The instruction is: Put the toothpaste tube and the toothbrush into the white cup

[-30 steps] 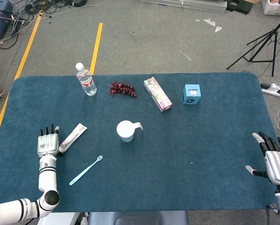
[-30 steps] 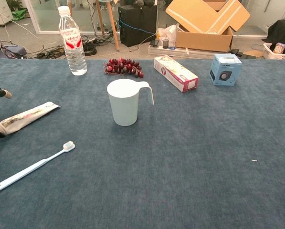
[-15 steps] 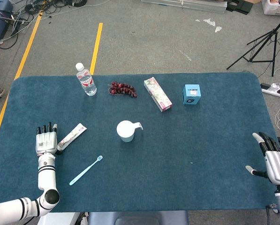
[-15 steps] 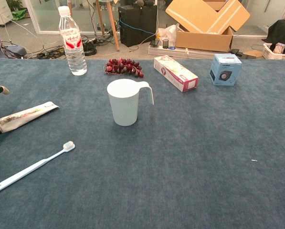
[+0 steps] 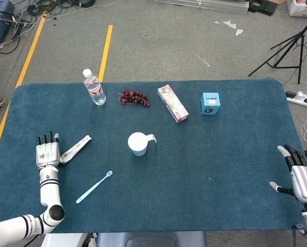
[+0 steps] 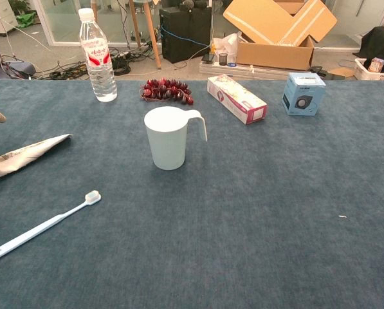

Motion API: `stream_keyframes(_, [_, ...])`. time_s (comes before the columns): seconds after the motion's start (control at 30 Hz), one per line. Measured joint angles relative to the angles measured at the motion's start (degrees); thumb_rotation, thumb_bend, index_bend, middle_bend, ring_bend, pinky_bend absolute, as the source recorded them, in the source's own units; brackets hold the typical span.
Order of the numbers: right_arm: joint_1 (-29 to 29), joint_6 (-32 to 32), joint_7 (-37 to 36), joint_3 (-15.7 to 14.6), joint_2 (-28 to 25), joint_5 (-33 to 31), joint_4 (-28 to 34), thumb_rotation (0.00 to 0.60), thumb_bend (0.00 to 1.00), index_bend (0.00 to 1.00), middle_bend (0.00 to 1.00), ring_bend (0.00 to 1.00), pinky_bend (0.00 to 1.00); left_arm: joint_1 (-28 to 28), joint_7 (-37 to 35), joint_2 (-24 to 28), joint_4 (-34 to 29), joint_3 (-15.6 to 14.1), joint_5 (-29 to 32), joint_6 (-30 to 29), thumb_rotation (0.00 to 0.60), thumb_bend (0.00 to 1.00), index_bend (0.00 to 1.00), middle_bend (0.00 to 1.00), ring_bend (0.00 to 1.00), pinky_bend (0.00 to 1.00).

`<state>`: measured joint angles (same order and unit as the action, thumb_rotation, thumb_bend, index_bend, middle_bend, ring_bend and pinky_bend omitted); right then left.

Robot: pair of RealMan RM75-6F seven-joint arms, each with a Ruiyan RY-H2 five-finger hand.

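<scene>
On the left side of the blue felt table point(image 5: 220, 154), the robot's left hand point(image 5: 46, 153) touches the cap end of the flat white toothpaste tube point(image 5: 74, 149); I cannot tell if it grips it. The light blue plastic toothbrush point(image 5: 94, 187) lies nearby. The white plastic cup point(image 5: 138, 143) stands upright mid-table. The right hand point(image 5: 300, 176) has spread fingers, holding nothing.

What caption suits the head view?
Left robot hand beside toothpaste tube; toothbrush and white cup wait nearby.
</scene>
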<state>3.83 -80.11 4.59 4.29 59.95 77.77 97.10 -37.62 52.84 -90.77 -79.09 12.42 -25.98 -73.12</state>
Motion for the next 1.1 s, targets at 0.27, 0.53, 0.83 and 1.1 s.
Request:
stream_keyframes(0.27, [-0.01,-0.05,0.08,0.00,0.00,0.05,0.05,0.600,0.02,0.15,0.11,0.11,0.37,0.02,-1.01,-0.70,2.50,0.50,-1.45,0.78,0.600,0.00,0.00,0.00,0.00,0.01])
stream_keyframes(0.53, [-0.08,-0.20,-0.07,0.03,-0.04,0.10,0.08,0.600,0.02,0.15,0.11,0.11,0.37,-0.32,-1.88,-1.79,5.48,1.07,-2.99,1.73,0.600,0.00,0.00,0.00,0.00,0.01])
stream_keyframes(0.83, [-0.06,-0.15,-0.08,0.00,-0.04,0.18,0.10,0.600,0.02,0.15,0.11,0.11,0.37,-0.02,-2.28,-0.38,0.18,2.44,-2.11,2.16,0.600,0.00,0.00,0.00,0.00,0.01])
stream_keyframes(1.1, [-0.08,-0.17,-0.12,-0.01,-0.08,0.20,0.14,0.600,0.02,0.15,0.11,0.11,0.37,-0.30,-2.06,1.97,-4.97,4.07,2.17,3.74,0.600,0.00,0.00,0.00,0.00,0.01])
